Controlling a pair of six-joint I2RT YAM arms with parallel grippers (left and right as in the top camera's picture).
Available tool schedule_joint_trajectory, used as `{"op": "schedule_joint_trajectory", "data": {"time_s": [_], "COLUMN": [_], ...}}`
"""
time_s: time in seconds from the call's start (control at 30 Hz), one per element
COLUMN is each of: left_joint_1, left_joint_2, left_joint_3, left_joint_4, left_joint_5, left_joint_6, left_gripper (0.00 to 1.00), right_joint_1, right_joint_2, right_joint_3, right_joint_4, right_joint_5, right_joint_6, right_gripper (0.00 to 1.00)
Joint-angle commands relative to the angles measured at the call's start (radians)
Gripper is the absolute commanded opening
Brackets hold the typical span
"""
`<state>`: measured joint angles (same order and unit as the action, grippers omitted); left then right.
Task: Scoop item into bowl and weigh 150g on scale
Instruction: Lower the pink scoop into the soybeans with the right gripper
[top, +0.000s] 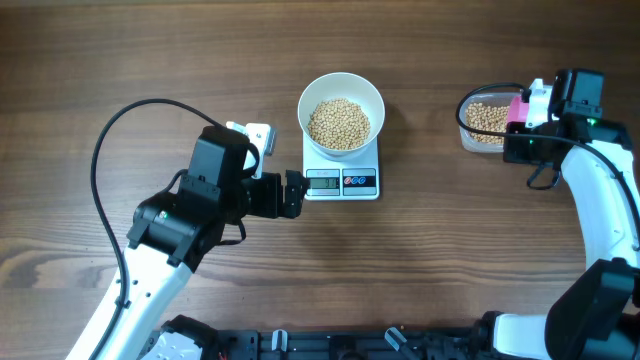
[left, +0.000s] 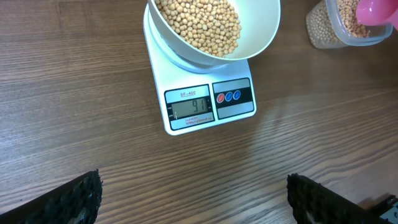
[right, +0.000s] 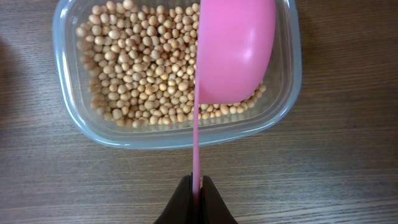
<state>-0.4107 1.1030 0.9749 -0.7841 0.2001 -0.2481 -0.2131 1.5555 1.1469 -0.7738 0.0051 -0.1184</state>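
Note:
A white bowl partly filled with tan beans stands on the white scale, whose display is lit. My left gripper hovers open just left of the scale's display, its black fingertips wide apart over bare wood. At the far right a clear tub holds more beans. My right gripper is shut on the thin handle of a pink scoop, whose head sits tilted on its side over the tub's right half.
The wooden table stretches around the scale. A black cable loops from the left arm over the left side. The right arm rises along the right edge, and dark fixtures line the front edge.

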Motion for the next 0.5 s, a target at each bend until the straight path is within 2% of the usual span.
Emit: {"op": "schedule_joint_trajectory", "data": {"time_s": [0.0, 0.47], "left_joint_1": [-0.005, -0.005], "left_joint_2": [-0.003, -0.003], "left_joint_3": [0.003, 0.003], "left_joint_4": [0.003, 0.003], "left_joint_5": [0.011, 0.011], "left_joint_6": [0.009, 0.009], "left_gripper": [1.00, 1.00], "right_joint_1": [0.000, 0.000], "right_joint_2": [0.037, 0.115], "right_joint_3": [-0.010, -0.010], "right_joint_4": [0.005, 0.002], "right_joint_5": [0.028, 0.037], "right_joint_6": [-0.013, -0.011], "right_gripper": [0.04, 0.04]}}
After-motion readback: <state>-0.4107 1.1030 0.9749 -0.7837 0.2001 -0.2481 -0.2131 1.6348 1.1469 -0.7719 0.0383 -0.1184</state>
